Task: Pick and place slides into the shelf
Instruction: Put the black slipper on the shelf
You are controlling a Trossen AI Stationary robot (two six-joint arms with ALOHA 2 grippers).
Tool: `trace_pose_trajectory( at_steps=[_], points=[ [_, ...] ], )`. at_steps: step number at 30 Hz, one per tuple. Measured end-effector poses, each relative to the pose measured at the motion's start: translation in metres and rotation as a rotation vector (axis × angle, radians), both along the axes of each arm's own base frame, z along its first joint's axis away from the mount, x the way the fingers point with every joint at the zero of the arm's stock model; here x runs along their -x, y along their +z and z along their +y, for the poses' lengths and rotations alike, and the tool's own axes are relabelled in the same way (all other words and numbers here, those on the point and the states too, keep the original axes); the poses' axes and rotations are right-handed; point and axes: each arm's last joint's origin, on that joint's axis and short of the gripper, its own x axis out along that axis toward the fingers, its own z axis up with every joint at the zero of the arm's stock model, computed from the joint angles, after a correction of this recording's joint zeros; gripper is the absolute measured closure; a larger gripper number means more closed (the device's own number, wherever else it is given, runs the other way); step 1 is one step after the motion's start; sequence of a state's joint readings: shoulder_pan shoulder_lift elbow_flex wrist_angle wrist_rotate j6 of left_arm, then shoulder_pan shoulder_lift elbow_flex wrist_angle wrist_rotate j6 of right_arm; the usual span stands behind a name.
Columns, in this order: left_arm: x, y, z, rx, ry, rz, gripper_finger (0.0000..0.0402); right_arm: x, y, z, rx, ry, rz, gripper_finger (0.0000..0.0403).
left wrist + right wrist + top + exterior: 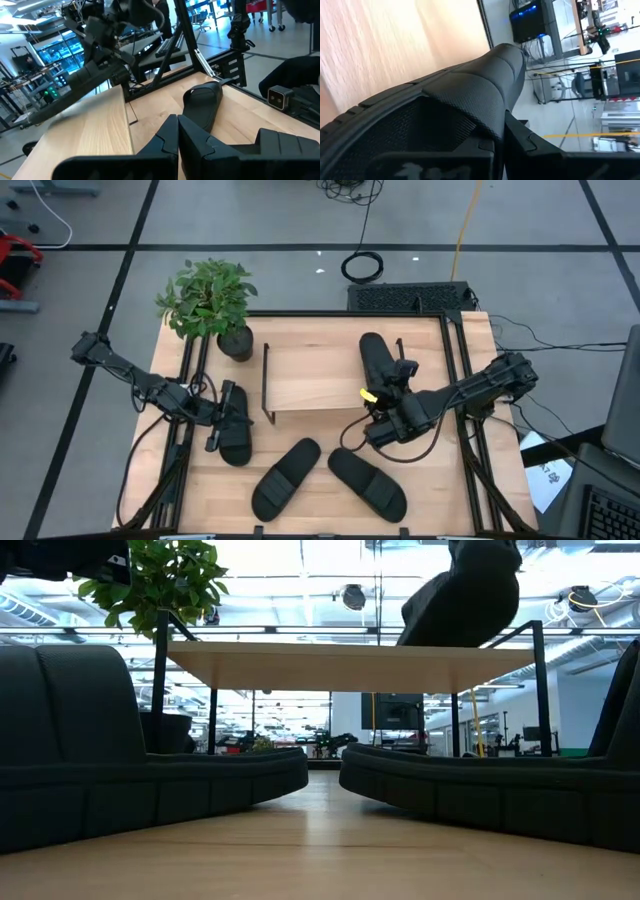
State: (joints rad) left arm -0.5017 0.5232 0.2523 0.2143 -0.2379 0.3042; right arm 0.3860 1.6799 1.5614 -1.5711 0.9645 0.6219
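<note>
Two slides (285, 478) (367, 482) lie nearest, heels converging toward 12 o'clock. Right gripper (385, 392) clamps a third slide (376, 360), long axis 12–6, on the shelf (315, 377). Left gripper (222, 412) closed over the fourth slide (237, 436), mostly hidden.

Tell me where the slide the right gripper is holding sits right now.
In the high view, that slide is on the shelf board's right end, with the shut right gripper clamped on it.
</note>
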Motion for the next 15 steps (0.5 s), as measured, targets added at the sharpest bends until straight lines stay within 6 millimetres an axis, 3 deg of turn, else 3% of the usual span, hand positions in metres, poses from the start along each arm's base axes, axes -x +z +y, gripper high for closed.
trace_pose_trajectory(
  at_steps=[15],
  points=[
    [0.000, 0.000, 0.000, -0.002, 0.000, 0.000, 0.0394, -0.001, -0.019, -0.003, -0.006, -0.036, -0.023, 0.0397]
  ],
)
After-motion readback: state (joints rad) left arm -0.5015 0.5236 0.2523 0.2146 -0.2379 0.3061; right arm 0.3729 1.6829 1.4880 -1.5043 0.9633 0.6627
